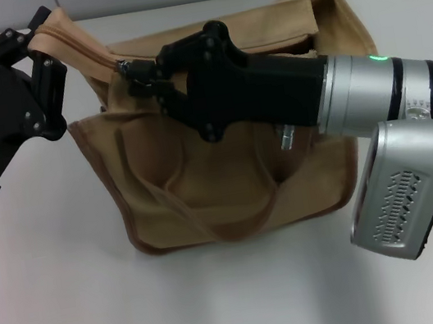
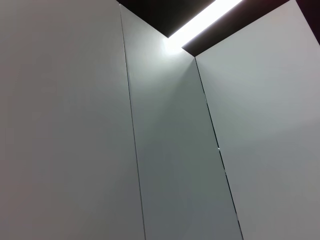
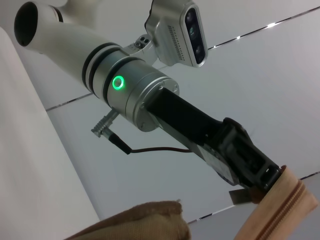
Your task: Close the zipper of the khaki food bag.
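Bag (image 1: 235, 175) of khaki canvas sits on the white table (image 1: 68, 320) in the head view, boxy, with darker piping along its edges and a strap (image 1: 236, 227) looping down its near side. Its far-left top corner is pulled up and held by the left gripper (image 1: 37, 44), whose black fingers are closed on the fabric end where the zipper (image 1: 90, 54) begins. From there the zipper tape slants down toward the right gripper (image 1: 134, 74), which lies across the top of the bag with its fingertips drawn close together at a small shiny piece of metal on the zipper line; whether they actually grip the pull tab cannot be told from this view. The silver wrist of the right arm, with a green light, covers part of the bag's right edge. Only the right wrist view gives a close look at the other arm: the left gripper (image 3: 272, 176) appears there from below, its black fingertips clamped on the tan end of the zipper (image 3: 290, 200), teeth line visible down the middle, and a folded edge of the bag (image 3: 150, 222) nearby. Nothing of the bag or either gripper appears in the left wrist view, only pale wall panels (image 2: 165, 165) and a bright strip light (image 2: 205, 20)
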Controlling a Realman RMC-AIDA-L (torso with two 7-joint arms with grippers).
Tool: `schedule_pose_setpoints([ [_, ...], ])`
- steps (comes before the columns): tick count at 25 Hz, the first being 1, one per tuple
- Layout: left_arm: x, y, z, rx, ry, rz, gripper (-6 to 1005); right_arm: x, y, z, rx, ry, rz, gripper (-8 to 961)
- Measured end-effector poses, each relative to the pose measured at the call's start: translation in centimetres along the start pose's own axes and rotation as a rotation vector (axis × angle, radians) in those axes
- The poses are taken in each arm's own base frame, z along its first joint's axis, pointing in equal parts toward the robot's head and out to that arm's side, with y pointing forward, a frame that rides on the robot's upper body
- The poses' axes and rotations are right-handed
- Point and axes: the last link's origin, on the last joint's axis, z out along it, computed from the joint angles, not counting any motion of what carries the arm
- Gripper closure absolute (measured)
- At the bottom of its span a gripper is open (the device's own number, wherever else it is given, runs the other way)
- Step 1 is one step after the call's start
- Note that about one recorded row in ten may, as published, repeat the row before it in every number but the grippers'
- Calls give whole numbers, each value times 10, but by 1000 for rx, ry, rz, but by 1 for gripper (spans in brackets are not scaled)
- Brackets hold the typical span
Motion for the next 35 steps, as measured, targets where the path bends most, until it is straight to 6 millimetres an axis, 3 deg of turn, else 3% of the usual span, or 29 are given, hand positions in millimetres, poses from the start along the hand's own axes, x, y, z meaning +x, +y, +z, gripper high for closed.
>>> schedule_pose_setpoints([
  [5, 0, 0, 0, -2, 3, -2, 968, 1, 2, -1, -4, 5, 7, 844],
  [16, 1, 1, -1, -5, 9, -8, 968, 3, 0, -2, 32, 13, 54, 950],
  [35, 0, -7, -7, 65, -19, 3, 968, 10, 9, -28, 103, 54, 146, 950],
])
